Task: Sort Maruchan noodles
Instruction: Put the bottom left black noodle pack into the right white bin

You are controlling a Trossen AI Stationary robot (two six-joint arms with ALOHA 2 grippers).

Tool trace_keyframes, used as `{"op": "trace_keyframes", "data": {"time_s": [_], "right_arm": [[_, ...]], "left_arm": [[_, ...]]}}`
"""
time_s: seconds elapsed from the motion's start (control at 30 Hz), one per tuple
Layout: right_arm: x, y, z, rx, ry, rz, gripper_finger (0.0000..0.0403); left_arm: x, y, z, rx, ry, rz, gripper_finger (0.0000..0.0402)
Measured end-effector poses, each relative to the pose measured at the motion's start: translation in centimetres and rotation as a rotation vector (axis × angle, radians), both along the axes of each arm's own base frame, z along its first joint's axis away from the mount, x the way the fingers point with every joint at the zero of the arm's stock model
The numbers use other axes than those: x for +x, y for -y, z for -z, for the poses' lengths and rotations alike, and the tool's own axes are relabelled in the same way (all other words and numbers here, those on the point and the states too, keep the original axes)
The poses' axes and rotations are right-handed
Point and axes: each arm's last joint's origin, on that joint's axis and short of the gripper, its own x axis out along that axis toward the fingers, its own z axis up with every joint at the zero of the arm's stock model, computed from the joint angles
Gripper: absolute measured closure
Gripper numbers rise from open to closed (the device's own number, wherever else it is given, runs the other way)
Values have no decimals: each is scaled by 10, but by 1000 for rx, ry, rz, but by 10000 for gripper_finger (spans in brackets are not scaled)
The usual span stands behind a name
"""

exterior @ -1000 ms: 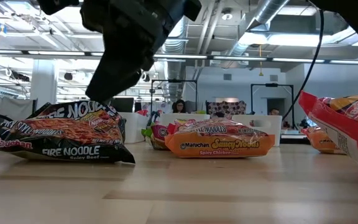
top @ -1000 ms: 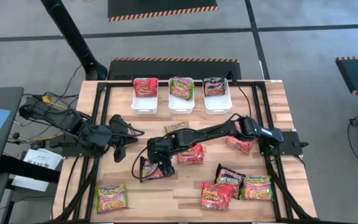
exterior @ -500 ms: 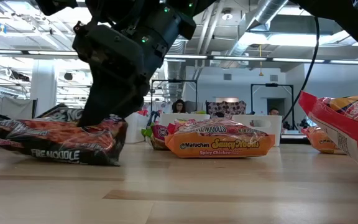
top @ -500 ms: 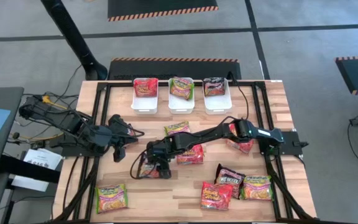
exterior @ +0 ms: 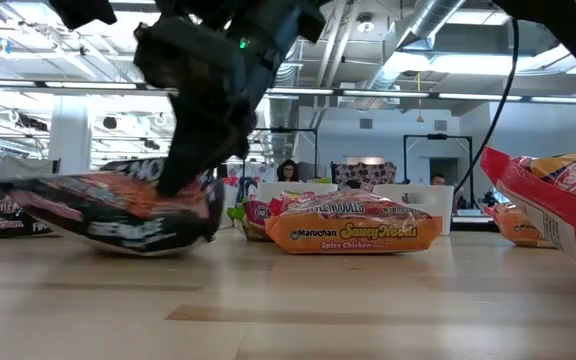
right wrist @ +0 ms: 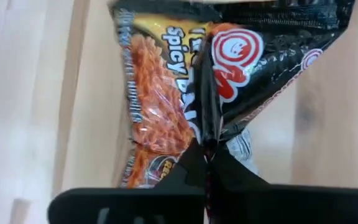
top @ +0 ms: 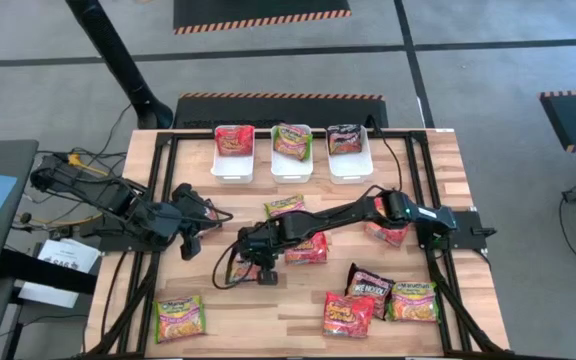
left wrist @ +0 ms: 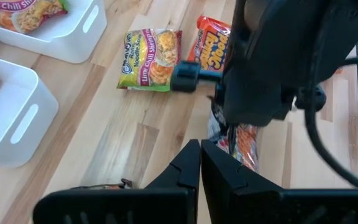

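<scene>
Down and shut since a second ago: the right gripper (top: 246,268), which was hanging wide open over the black packet (exterior: 118,205), is now pinching it together at lower centre-left of the high view, and the packet's near end is lifting off the wooden surface (top: 268,320) in the low view. In the right wrist view the fingers (right wrist: 207,163) are meeting on a crinkled fold of that black Maruchan packet (right wrist: 185,87), its orange noodle picture and red smiley logo showing just beyond them.

Over on the left of the high view the left gripper (top: 190,235) is waiting with its fingers pressed together and holding nothing; its wrist camera is showing the two dark fingers (left wrist: 194,165) touching.

At the top of the surface three white bins are sitting in a row: the left bin (top: 233,168) is carrying a red packet, the middle bin (top: 292,166) a green-yellow one, the right bin (top: 349,166) a black one.

Loose packets are lying around: a green-yellow one (top: 284,206) just above the right arm, a red-orange one (top: 307,250) beside the right gripper, another red one (top: 388,233) partly under the right arm, a green-yellow one (top: 179,317) at lower left, and a cluster at lower right made of a red one (top: 348,315), a black one (top: 370,283) and a green-yellow one (top: 413,301).
</scene>
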Motion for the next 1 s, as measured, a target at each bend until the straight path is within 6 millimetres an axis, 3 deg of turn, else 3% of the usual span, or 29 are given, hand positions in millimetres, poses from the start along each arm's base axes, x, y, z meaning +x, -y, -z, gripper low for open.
{"op": "trace_keyframes", "data": {"time_s": [0.17, 0.5, 0.73, 1.0], "right_arm": [[-14, 2, -40, -68, 29, 49, 398], [-68, 21, -111, -432, -48, 228, 399], [-106, 58, -138, -660, -221, 304, 399], [-133, 120, -147, -750, -437, 359, 399]], "left_arm": [[0, 0, 0, 0, 0, 0, 402], [0, 0, 0, 21, 1, 4, 402], [0, -2, -1, 54, 24, -58, 402], [0, -3, -1, 74, 35, -83, 402]]}}
